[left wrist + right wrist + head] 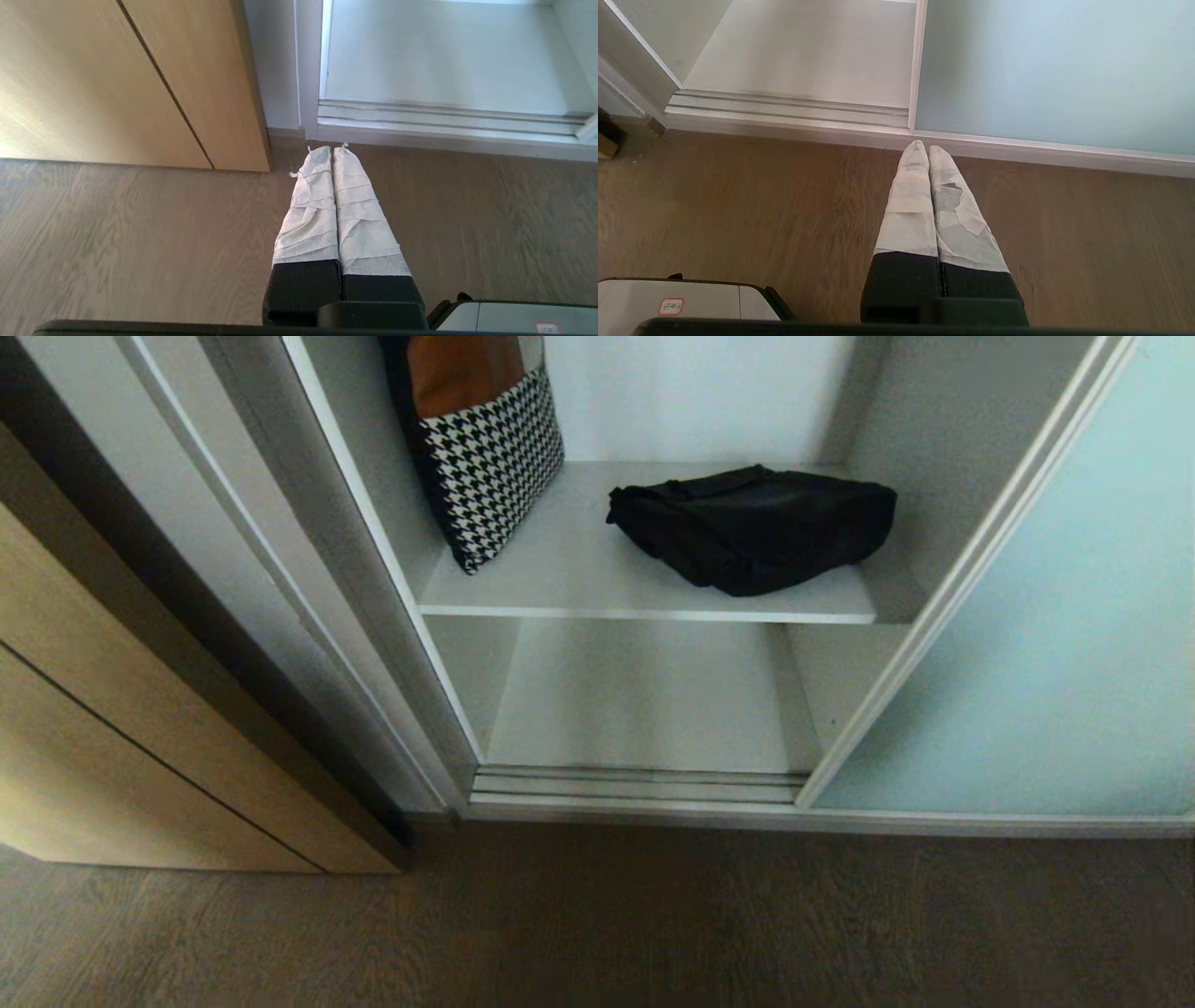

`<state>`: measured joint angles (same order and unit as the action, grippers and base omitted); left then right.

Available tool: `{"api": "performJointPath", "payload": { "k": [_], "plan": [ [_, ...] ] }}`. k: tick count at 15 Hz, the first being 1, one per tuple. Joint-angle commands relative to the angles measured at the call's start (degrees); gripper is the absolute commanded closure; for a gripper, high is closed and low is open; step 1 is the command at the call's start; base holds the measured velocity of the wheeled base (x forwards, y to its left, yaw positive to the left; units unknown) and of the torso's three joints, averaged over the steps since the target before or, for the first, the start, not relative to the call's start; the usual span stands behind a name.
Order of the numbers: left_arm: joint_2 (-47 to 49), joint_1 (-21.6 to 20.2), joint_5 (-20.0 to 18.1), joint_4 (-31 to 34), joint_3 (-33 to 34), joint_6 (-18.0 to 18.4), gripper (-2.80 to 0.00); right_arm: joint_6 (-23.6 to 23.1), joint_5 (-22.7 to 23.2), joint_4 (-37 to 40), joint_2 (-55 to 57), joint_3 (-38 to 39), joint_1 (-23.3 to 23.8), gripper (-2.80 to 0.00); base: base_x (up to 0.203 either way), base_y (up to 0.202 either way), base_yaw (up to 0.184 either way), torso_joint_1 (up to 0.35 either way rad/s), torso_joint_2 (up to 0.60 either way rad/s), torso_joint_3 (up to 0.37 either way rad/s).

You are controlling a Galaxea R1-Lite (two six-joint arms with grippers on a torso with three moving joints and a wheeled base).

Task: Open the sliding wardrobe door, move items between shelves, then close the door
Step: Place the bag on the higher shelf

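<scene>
Soft, dim daylight, shadow under the shelf point(644, 607); slight blur on the floor point(117, 242).

The tall pale aqua frosted-glass sliding wardrobe door point(1074, 644) is showing a matt, smooth face inside a thin silver metal frame. The flat white board shelf point(579, 569) is looking smooth and dull. On it, the soft matt black fabric bag point(756, 527) is lying creased, and the brown-and-houndstooth cloth cushion point(485, 448) is showing a woven print. The wood-grain floor point(597, 924) is appearing matt. Crinkled white wrapping is covering the left end effector point(332, 148) and, worn, the right end effector point(924, 144).
</scene>
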<state>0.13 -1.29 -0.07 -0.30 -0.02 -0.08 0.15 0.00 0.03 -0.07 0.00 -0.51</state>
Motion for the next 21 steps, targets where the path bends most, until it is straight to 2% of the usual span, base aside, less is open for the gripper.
{"api": "performJointPath", "payload": {
  "k": [1,5,7,10,13,18,21],
  "plan": [
    [0.06,-0.03,-0.01,-0.05,-0.04,-0.01,0.00,-0.51,0.00,-0.12,-0.16,0.09,-0.02,0.00,-0.055,0.000,-0.002,0.002,0.00,0.002],
    [0.13,-0.03,-0.01,-0.05,0.02,-0.01,0.00,-0.42,-0.09,0.49,-0.10,-0.36,-0.02,0.00,0.000,0.000,0.000,0.000,0.00,0.000],
    [0.04,-0.03,-0.01,-0.05,-0.01,-0.01,0.00,-0.39,-0.02,1.17,0.49,-3.53,-0.02,0.00,0.000,0.000,0.000,0.000,0.00,0.000],
    [0.13,-0.03,-0.01,-0.05,0.02,-0.01,0.00,2.13,0.17,7.76,4.52,-15.60,-0.02,0.00,0.000,0.000,0.000,0.000,0.00,0.000],
    [0.09,-0.03,-0.01,-0.05,-0.01,-0.01,0.00,4.99,-0.31,15.20,13.24,-29.08,-0.38,0.00,0.000,0.000,0.000,0.000,0.00,0.000],
    [0.13,-0.03,-0.01,-0.05,0.02,-0.01,0.00,13.08,-2.07,17.89,30.78,-46.56,-0.75,0.00,0.000,0.000,0.000,0.000,0.00,0.000],
    [0.04,-0.03,-0.01,-0.05,0.01,-0.01,0.00,18.48,-1.03,18.11,40.18,-57.33,-0.80,0.00,0.000,0.000,0.000,0.000,0.00,0.000]
  ]
}}
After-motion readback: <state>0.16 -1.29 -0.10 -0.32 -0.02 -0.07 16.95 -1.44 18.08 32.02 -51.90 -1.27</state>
